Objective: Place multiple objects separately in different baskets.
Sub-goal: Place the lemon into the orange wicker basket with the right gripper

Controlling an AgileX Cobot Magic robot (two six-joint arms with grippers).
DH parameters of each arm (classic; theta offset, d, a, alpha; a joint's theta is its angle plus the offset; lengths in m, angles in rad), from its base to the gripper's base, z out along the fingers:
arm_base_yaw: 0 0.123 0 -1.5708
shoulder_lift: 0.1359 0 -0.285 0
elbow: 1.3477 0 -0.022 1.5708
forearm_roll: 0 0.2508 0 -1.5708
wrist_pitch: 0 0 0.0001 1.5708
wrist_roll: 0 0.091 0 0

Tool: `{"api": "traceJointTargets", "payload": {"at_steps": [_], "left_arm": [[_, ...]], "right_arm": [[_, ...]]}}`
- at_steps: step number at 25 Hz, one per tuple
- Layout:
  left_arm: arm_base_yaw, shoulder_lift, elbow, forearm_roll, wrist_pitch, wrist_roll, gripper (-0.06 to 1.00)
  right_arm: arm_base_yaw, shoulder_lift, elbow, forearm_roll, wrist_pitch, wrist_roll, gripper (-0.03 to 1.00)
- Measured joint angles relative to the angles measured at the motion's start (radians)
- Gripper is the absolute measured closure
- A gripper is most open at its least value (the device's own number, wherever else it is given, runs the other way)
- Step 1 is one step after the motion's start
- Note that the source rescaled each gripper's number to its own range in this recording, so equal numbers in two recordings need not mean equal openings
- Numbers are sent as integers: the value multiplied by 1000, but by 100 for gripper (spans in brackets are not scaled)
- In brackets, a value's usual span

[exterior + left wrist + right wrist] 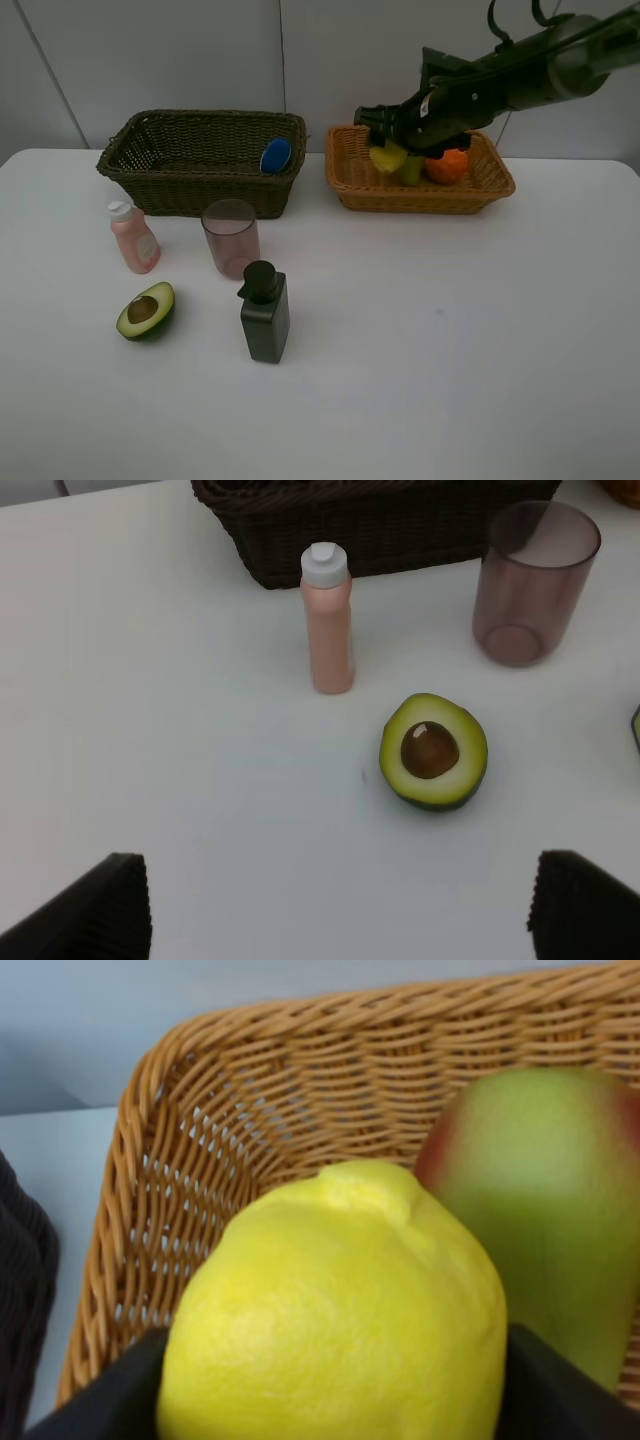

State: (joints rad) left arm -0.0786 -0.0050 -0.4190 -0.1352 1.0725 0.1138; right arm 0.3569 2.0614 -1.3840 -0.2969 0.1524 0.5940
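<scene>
Wicker baskets at the back: dark basket (pixel 150 175) with the blue oval item inside, orange-tan basket (pixel 350 178) beside it. Right gripper (pixel 386 142) over the orange-tan one, clamped on the lemon (pixel 335 1310); left gripper (pixel 340 900) spread wide, empty, above the table (pixel 150 780). Lemon just beside the pear (pixel 545 1200), near the orange (pixel 447 165). Lower gently into the bare corner away from the pear, release only once resting, then lift straight up. Avocado half (pixel 433 751) on the table, ahead of the left gripper.
</scene>
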Motion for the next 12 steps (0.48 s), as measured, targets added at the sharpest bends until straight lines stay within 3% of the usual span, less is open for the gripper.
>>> {"api": "traceJointTargets", "payload": {"at_steps": [7,8,10,12], "left_arm": [[0,0,0,0,0,0,-5],[0,0,0,0,0,0,-5],[0,0,0,0,0,0,-5],[0,0,0,0,0,0,-5]], "right_arm": [[0,0,0,0,1,20,51],[0,0,0,-2,5,21,44],[-5,0,0,-5,6,22,18],[-10,0,0,-4,6,23,5]]}}
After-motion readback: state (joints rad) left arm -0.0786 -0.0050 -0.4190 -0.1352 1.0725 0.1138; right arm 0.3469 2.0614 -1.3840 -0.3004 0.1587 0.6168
